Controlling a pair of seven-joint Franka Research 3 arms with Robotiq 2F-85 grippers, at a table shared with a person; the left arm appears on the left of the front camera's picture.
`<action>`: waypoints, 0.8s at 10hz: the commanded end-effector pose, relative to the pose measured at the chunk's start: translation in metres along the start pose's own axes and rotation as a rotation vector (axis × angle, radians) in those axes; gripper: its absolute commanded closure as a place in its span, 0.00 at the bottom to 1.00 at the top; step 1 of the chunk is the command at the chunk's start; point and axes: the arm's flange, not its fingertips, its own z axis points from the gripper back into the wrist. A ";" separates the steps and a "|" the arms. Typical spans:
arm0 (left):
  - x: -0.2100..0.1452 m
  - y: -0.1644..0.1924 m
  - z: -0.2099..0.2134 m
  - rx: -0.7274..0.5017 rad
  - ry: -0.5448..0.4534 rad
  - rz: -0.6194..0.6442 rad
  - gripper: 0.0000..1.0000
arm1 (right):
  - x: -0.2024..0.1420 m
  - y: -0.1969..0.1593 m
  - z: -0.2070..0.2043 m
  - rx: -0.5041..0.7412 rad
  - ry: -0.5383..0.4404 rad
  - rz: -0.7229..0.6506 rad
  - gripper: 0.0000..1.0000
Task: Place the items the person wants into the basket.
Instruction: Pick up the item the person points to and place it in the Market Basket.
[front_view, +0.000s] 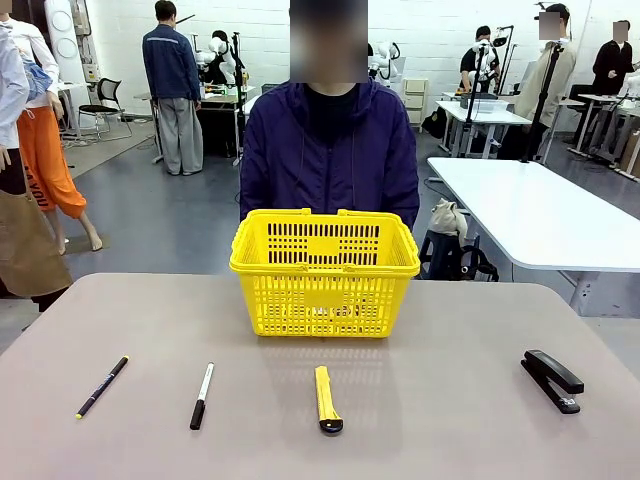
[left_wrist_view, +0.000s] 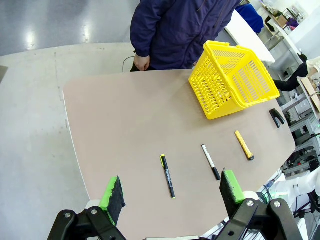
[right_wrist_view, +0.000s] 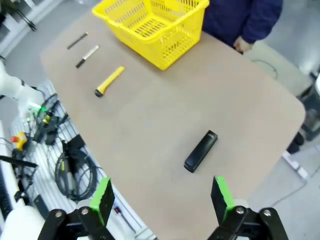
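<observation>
Left gripper (left_wrist_view: 172, 189), right gripper (right_wrist_view: 162, 194): jaws wide apart, empty, above table (front_view: 450, 330). Basket (front_view: 325, 290) far centre, just before person (front_view: 330, 150). Pen (front_view: 102, 387) near left, knife (front_view: 326, 398) near centre, marker (front_view: 202, 396) between them. Judgement: await person's cue, then pinch chosen item mid-length, across narrow width, clear of marker.

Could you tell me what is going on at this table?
Nothing is being handled yet. A person stands at the far side behind a yellow basket. A pen, a marker, a utility knife and a stapler lie in a row on the table in front of it. The left end effector and the right end effector both hang open above the table, holding nothing.
</observation>
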 end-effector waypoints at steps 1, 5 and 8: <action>-0.001 0.002 0.001 -0.015 -0.012 -0.018 0.00 | -0.017 -0.002 -0.001 0.046 -0.077 -0.023 0.00; -0.001 0.002 0.001 -0.015 -0.012 -0.018 0.00 | -0.025 -0.004 0.008 0.034 -0.078 -0.054 0.00; -0.001 0.002 0.001 -0.015 -0.012 -0.018 0.00 | -0.025 -0.004 0.008 0.034 -0.078 -0.054 0.00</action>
